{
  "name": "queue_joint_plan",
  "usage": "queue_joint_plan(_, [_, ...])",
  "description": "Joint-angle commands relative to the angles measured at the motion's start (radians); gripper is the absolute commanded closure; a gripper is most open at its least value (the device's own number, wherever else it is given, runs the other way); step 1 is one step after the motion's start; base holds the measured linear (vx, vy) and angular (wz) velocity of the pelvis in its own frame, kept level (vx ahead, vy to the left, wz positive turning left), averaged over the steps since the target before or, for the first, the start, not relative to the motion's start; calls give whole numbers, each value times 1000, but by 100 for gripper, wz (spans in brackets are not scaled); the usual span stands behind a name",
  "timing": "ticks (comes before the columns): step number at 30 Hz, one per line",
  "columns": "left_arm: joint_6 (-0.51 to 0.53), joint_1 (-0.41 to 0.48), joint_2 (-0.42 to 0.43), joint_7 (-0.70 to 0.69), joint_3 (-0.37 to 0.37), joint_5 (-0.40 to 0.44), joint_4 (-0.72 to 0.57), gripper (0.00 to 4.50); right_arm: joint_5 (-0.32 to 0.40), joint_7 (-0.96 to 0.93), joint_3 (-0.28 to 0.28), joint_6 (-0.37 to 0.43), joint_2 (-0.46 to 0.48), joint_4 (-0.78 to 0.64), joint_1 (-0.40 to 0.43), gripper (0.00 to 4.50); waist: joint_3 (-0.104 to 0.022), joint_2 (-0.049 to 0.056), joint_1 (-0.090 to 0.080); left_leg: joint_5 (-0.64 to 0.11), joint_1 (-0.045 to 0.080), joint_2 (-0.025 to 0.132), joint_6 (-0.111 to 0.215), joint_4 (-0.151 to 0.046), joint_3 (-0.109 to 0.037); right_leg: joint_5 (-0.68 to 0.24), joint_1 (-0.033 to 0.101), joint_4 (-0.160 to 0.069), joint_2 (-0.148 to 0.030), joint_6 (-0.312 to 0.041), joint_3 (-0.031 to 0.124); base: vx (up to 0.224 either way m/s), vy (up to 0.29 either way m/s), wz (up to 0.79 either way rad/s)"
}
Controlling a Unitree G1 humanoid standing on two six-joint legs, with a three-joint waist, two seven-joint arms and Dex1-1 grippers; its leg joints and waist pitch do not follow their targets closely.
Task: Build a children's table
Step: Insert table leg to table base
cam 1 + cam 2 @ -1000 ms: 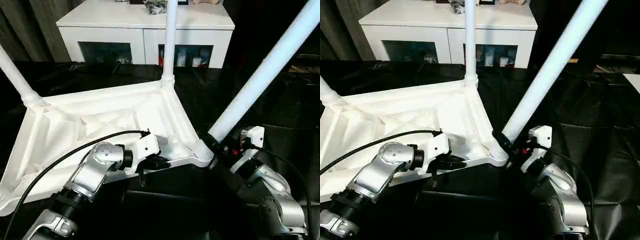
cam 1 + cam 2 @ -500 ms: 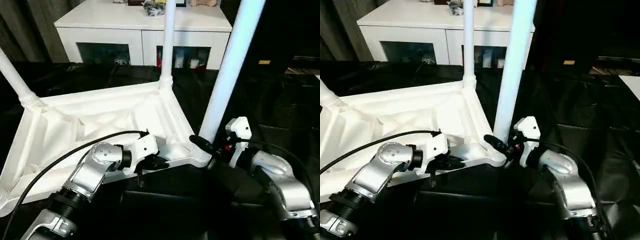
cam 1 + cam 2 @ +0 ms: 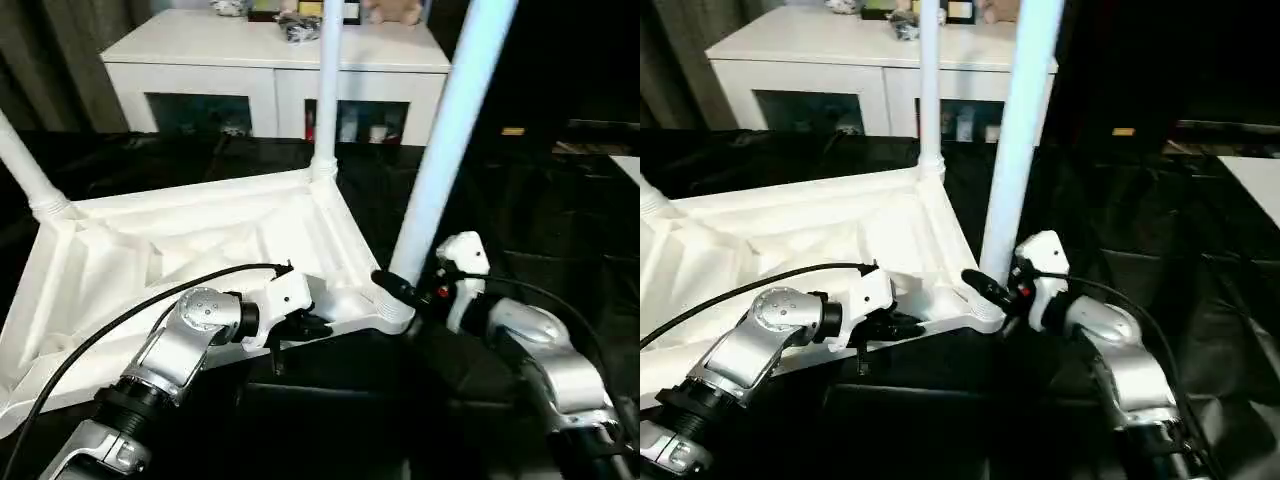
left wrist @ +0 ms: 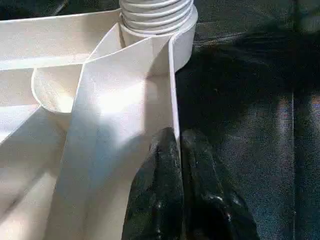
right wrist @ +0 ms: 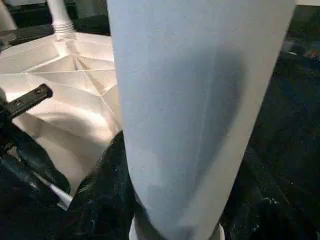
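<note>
The white tabletop [image 3: 180, 240] lies upside down on black cloth, ribbed underside up. My left gripper [image 3: 305, 325] is shut on its near rim, the rim [image 4: 172, 90] pinched between the black fingertips [image 4: 162, 150]. One white leg [image 3: 445, 140] stands almost upright in the near right corner socket [image 3: 395, 310]. My right gripper [image 3: 402, 292] is shut around its base, with black fingers [image 5: 100, 190] on either side of the tube [image 5: 190, 100]. Two more legs stand in the far corner [image 3: 328, 90] and the left corner [image 3: 25, 165].
A white cabinet [image 3: 270, 70] with glass-fronted shelves stands behind the tabletop, small items on its top. Black cloth [image 3: 560, 200] covers the surface around and to the right. My left arm's cable [image 3: 120, 320] arcs over the tabletop.
The leg in my right gripper has swung from leaning far right to nearly upright in its socket, and my right arm has moved left with it. My left gripper has kept its hold.
</note>
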Motion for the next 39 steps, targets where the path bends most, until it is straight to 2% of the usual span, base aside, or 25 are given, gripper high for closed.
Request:
queue_joint_plan(1, [-31, -14, -2, 5, 32, -17, -12, 450, -107, -68, 47, 90, -9, 204, 69, 265, -13, 4, -6, -501, 8, 90, -66, -113, -62, -509, -12, -105, -96, -140, 49, 0, 0, 0])
queue_joint_plan(4, [-33, -7, 5, 1, 35, -21, -13, 450, -112, -103, 28, 89, 0, 221, 55, 265, -14, 4, -13, -511, 9, 90, -70, -115, -60, -455, -13, -104, -93, -153, 49, 0, 0, 0])
queue_joint_plan(11, [-29, -6, 4, 21, 42, -24, 5, 450, -131, -192, 16, 86, 27, 255, 28, 265, -11, 2, -21, -542, 11, 88, -67, -114, -61, -503, -21, -110, -96, -145, 51, 0, 0, 0])
queue_joint_plan(13, [30, -4, -35, 93, 39, -5, 5, 450, -149, -343, -20, 81, 88, 311, -10, 265, -9, 2, -31, -551, 4, 86, -82, -117, -66, -547, -23, -109, -99, -136, 48, 0, 0, 0])
queue_joint_plan(14, [49, -3, -48, 112, 39, -2, 1, 450, -152, -378, -30, 81, 102, 324, -19, 265, -10, 3, -37, -569, 2, 84, -90, -118, -73, -581, -20, -110, -99, -121, 44, 0, 0, 0])
queue_joint_plan(15, [94, 1, -73, 149, 41, -2, -12, 450, -154, -442, -51, 77, 129, 349, -36, 265, -10, 2, -39, -578, 3, 83, -89, -118, -75, -594, -20, -114, -99, -111, 43, 0, 0, 0])
queue_joint_plan(16, [187, 13, -153, 237, 42, -4, -50, 450, -148, -541, -84, 68, 183, 393, -71, 265, -10, 1, -44, -594, 8, 82, -91, -117, -77, -594, -26, -116, -97, -108, 43, 0, 0, 0])
queue_joint_plan(17, [187, 13, -153, 237, 42, -4, -50, 450, -148, -541, -84, 68, 183, 393, -71, 265, -9, 3, -50, -607, 13, 82, -96, -118, -79, -573, -29, -115, -96, -117, 41, 0, 0, 0])
queue_joint_plan(18, [223, 19, -192, 273, 38, -5, -68, 450, -148, -583, -93, 63, 206, 411, -87, 265, -13, 1, -50, -606, 13, 81, -94, -117, -78, -559, -24, -118, -93, -113, 38, 0, 0, 0])
queue_joint_plan(20, [264, 27, -235, 306, 28, -3, -89, 450, -139, -608, -98, 63, 229, 427, -102, 265, -16, 1, -49, -584, 7, 83, -88, -121, -72, -458, -21, -113, -89, -128, 41, 0, 0, 0])
queue_joint_plan(21, [292, 32, -265, 328, 15, 3, -101, 450, -139, -635, -100, 54, 245, 446, -117, 265, -16, -4, -48, -578, 7, 82, -82, -120, -69, -443, -22, -115, -88, -130, 41, 0, 0, 0])
queue_joint_plan(22, [292, 32, -265, 328, 15, 3, -101, 450, -139, -635, -100, 54, 245, 446, -117, 265, -17, -3, -45, -570, 11, 80, -78, -117, -65, -429, -27, -117, -88, -135, 44, 0, 0, 0])
queue_joint_plan(23, [337, 30, -324, 389, -36, 59, -104, 450, -145, -718, -110, 29, 282, 504, -158, 265, -17, -5, -46, -582, 13, 80, -77, -118, -63, -436, -31, -119, -86, -132, 44, 0, 0, 0])
queue_joint_plan(27, [370, 17, -387, 462, -70, 101, -81, 450, -161, -802, -125, -1, 315, 568, -205, 265, -18, -6, -50, -610, 15, 78, -84, -118, -67, -438, -29, -122, -83, -111, 38, 0, 0, 0])
queue_joint_plan(33, [382, 10, -391, 506, -60, 113, -69, 450, -168, -848, -146, -26, 327, 598, -230, 265, -20, -8, -46, -605, 16, 76, -72, -118, -62, -415, -32, -125, -82, -102, 40, 0, 0, 0])
queue_joint_plan(36, [382, 4, -380, 510, -42, 124, -62, 450, -161, -845, -155, -44, 332, 613, -239, 265, -17, -7, -50, -633, 15, 76, -75, -120, -66, -444, -34, -127, -81, -93, 36, 0, 0, 0])
queue_joint_plan(37, [383, 4, -374, 508, -32, 129, -60, 450, -149, -836, -166, -72, 339, 623, -248, 265, -17, -5, -51, -647, 16, 76, -76, -121, -68, -462, -34, -128, -82, -87, 34, 0, 0, 0])
queue_joint_plan(39, [383, 3, -366, 505, -28, 130, -61, 450, -122, -783, -174, -105, 349, 617, -256, 265, -18, -8, -54, -660, 14, 75, -75, -122, -70, -479, -34, -131, -82, -79, 31, 0, 0, 0])
